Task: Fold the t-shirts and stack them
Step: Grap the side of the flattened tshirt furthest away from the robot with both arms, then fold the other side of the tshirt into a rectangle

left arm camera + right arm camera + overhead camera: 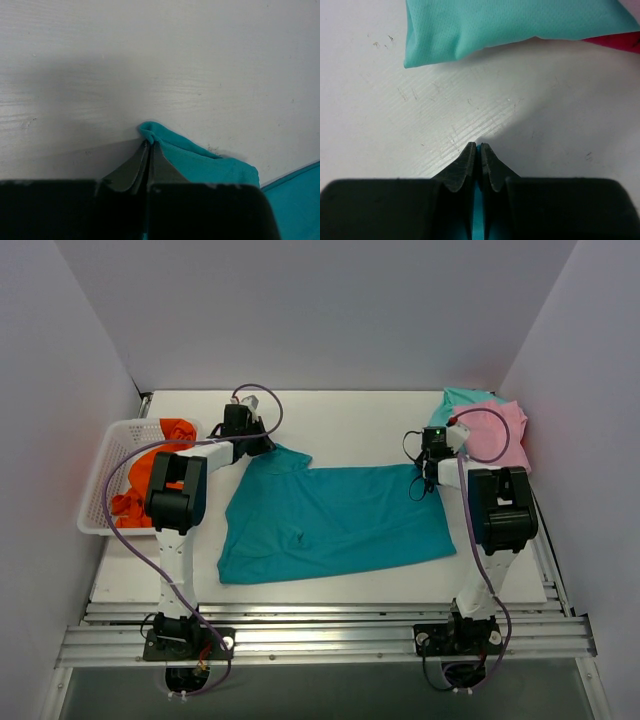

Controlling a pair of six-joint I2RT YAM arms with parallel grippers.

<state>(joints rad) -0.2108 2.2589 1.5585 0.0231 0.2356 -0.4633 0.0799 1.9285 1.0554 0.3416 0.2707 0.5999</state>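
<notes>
A large teal-blue t-shirt (330, 520) lies spread in the middle of the table. My left gripper (266, 445) is shut on its far left corner (172, 150), and a tuft of cloth pokes out past the tips. At the shirt's far right corner my right gripper (424, 472) is shut, with a sliver of teal cloth (478, 220) showing between its fingers. A folded mint-green t-shirt (515, 25) with a pink t-shirt (495, 432) on it sits at the far right. An orange t-shirt (150, 475) lies in the basket.
A white lattice basket (105, 465) stands at the table's left edge. White walls close in the table on three sides. A metal rail (320, 635) with both arm bases runs along the near edge.
</notes>
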